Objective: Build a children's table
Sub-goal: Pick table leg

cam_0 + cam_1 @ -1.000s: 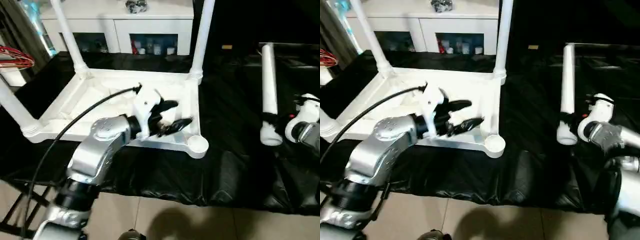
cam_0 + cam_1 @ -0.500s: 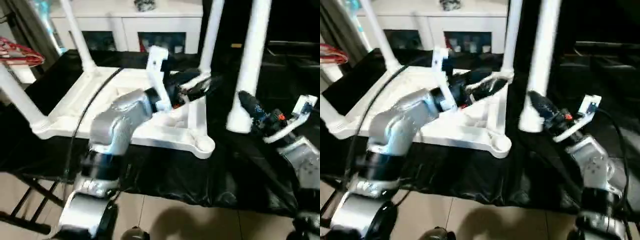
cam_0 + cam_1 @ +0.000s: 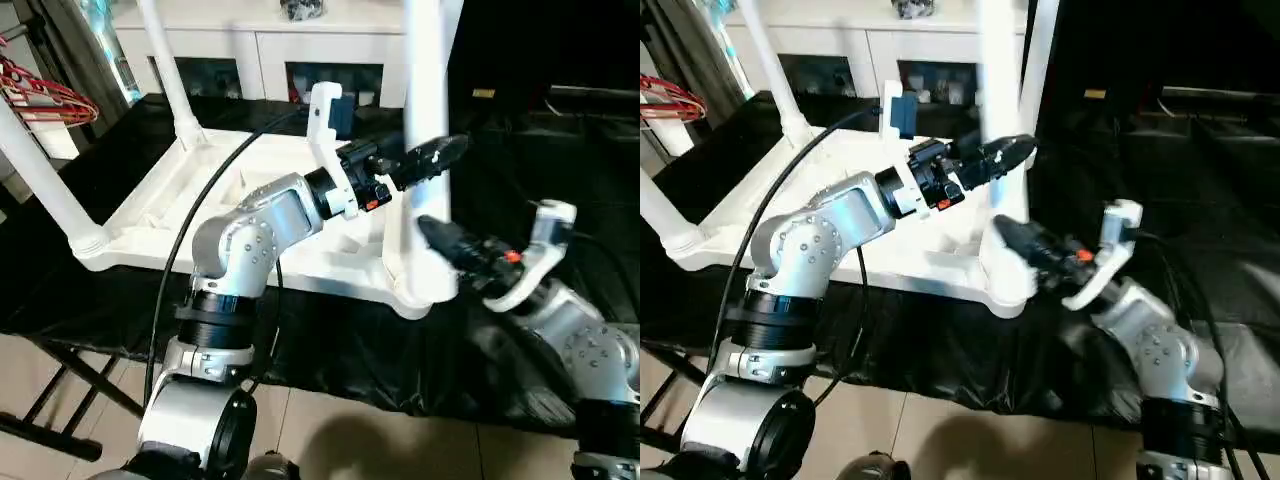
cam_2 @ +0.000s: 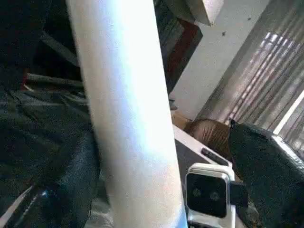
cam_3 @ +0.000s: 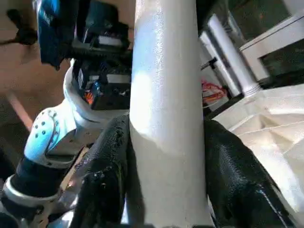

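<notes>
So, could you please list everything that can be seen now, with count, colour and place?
tabletop: one, white, upside down on the black cloth
legs in sockets: three, white, upright at the near left, far left and far right corners
fourth leg: one, white, upright at the near right corner
black cloth: one, covers the work surface
cabinet: one, white with glass doors, behind the work
red wire object: one, at the far left
floor: pale tiles, below the cloth
left gripper: black fingers, open around the fourth leg
right gripper: black fingers, shut on the fourth leg, lower down
forearms: two, silver
</notes>
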### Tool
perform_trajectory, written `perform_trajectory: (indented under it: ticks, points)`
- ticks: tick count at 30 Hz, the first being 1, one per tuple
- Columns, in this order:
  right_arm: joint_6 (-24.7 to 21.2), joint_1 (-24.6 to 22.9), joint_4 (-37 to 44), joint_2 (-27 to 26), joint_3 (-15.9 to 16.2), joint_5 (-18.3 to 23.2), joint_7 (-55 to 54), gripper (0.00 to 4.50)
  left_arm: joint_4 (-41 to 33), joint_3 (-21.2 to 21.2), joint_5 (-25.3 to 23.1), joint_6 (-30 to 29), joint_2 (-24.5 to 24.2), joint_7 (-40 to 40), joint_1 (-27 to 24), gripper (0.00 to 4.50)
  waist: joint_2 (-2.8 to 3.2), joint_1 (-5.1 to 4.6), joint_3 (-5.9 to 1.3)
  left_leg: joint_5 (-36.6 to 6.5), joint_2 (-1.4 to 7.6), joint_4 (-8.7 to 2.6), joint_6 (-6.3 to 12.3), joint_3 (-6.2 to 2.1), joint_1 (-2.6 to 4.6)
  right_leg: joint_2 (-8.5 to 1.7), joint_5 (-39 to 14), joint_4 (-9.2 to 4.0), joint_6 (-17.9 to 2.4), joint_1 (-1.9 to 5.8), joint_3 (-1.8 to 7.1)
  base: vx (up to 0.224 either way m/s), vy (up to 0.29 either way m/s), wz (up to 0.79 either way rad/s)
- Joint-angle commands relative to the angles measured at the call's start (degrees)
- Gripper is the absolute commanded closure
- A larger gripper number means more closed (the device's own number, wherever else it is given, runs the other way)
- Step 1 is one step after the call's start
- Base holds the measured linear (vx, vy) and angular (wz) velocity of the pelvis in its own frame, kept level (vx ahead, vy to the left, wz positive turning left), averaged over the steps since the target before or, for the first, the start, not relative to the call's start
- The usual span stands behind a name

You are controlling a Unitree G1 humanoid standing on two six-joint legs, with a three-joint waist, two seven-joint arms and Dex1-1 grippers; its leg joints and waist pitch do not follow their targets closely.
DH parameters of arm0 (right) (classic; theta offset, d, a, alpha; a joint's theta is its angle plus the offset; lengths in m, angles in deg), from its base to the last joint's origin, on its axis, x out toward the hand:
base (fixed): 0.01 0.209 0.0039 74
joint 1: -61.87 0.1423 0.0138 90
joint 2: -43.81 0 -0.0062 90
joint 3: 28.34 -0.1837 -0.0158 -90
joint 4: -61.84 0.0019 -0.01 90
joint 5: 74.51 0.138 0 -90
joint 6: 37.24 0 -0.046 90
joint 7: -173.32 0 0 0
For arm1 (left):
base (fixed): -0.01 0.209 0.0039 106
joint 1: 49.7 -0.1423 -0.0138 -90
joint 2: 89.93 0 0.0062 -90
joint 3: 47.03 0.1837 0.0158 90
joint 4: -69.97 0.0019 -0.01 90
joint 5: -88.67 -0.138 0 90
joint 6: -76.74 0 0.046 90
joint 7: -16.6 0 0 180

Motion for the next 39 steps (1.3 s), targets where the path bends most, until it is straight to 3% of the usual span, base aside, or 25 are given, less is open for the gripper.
perform_trajectory:
  ticks: [1,4,9,13,14,23,24,31,38,39]
  points:
    - [-0.13,0.69,2.05,0.02,1.18,-0.71,-0.23,2.62,-0.9,-0.09,-0.27,-0.96,-0.23,-1.53,0.83,0.05,-1.93,0.14,-4.13,-10.89,2.12,-3.91,2.39,-0.93,0.79,-3.36,-20.08,-5.01,-7.39,2.82,1.9,0.0,0.0,0.0]
    - [-0.34,0.68,2.57,0.34,2.25,-0.76,0.21,2.62,-0.42,-0.96,0.18,-1.12,0.07,-2.88,1.07,0.05,-2.09,0.14,-4.12,-11.16,2.13,-3.97,1.99,-0.95,0.8,-3.4,-19.99,-5.04,-7.08,2.85,1.92,0.0,0.0,0.0]
    - [-0.2,1.18,1.89,0.48,3.1,-0.98,0.31,2.62,0.6,-4.61,2.49,-1.13,0.43,-5.3,2.27,0.6,-2.23,0.25,-4.13,-10.85,2.03,-3.88,1.78,-0.9,0.79,-3.41,-18.32,-4.9,-7.54,2.9,1.94,0.0,0.0,0.0]
    - [-0.17,1.31,1.75,0.93,3.64,-1.08,0.44,2.62,0.62,-5.04,3.21,-1.69,0.08,-5.32,2.42,0.73,-2.22,0.24,-4.08,-10.86,2.12,-3.95,1.92,-0.94,0.83,-3.39,-17.91,-4.84,-7.86,2.92,1.94,0.0,0.0,0.0]
    - [-0.12,1.48,1.56,1.09,3.79,-1.12,0.53,2.62,0.53,-5.11,3.49,-1.88,0.02,-5.2,2.41,1.02,-2.26,0.23,-4.06,-10.71,2.09,-3.91,1.98,-0.94,0.77,-3.38,-17.7,-4.82,-7.8,2.96,1.96,0.0,0.0,0.0]
    - [0.08,1.93,1.62,1.28,4.21,-1.53,0.15,2.62,1.11,-5.04,2.58,-2.31,0.67,-8.14,2.25,1.61,-2.24,0.24,-4.05,-10.63,2.09,-3.87,1.87,-0.95,0.75,-3.41,-17.39,-4.82,-7.75,3.05,1.98,0.0,0.0,0.0]
    - [0.1,2.15,1.55,1.32,4.25,-1.57,-0.03,2.62,1.5,-5.2,2.22,-1.77,0.8,-9.14,2.26,1.86,-2.21,0.26,-4.12,-10.37,2.1,-3.84,1.86,-0.96,0.75,-3.39,-17.07,-4.75,-7.82,3.06,1.96,0.0,0.0,0.0]
    - [0.24,2.68,1.09,1.63,4.62,-1.57,-0.2,2.62,2.07,-5.83,2.62,-1.39,0.8,-9.88,2.26,2.43,-2.31,0.21,-4.16,-9.6,2.05,-3.72,2.13,-0.88,0.79,-3.35,-16.05,-4.66,-8.21,3.06,1.95,0.0,0.0,0.0]
    - [0.79,3.31,0.97,2.66,5.96,-3.7,-0.85,2.62,1.7,-5.33,3.21,-1.24,0.23,-8.53,2.24,2.64,-2.48,0.12,-4.13,-9.51,2.02,-3.72,2.1,-0.85,0.78,-3.34,-16.63,-4.63,-8.1,3.12,1.93,0.0,0.0,0.0]
    - [0.64,3.52,0.7,2.99,6.25,-4.07,-0.93,2.06,1.73,-4.94,3.05,-1.09,-0.07,-7.94,2.28,2.65,-2.45,0.12,-4.13,-9.54,2.05,-3.72,2.1,-0.85,0.8,-3.35,-16.65,-4.63,-8.07,3.11,1.95,0.0,0.0,0.0]
